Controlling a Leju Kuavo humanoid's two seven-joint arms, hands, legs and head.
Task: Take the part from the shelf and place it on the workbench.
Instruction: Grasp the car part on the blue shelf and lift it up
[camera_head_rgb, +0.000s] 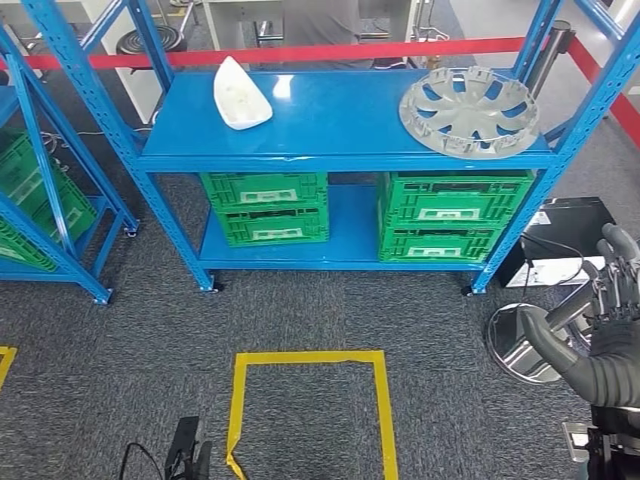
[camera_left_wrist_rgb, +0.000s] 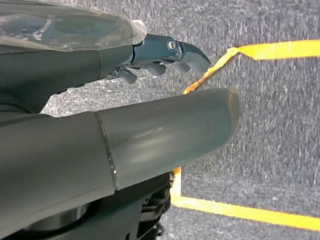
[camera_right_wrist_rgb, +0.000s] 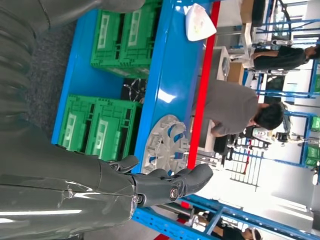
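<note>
Wheel cover (camera_head_rgb: 469, 110) flat on upper shelf (camera_head_rgb: 332, 125), far right. Right hand (camera_head_rgb: 604, 340) raised near right, fingers spread, holding nothing, nearer; left hand (camera_left_wrist_rgb: 158, 55) hanging low, likewise released.

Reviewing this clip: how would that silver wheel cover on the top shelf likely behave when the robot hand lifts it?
The wheel cover looks like a thin, spoked, plastic-looking disc, so probably light and fairly stiff. Its wide, flat shape may tilt if gripped at one rim. It lies near the front edge of the blue shelf, so a push could slide it. The right robot hand is raised beside the shelf, holding nothing.
</note>
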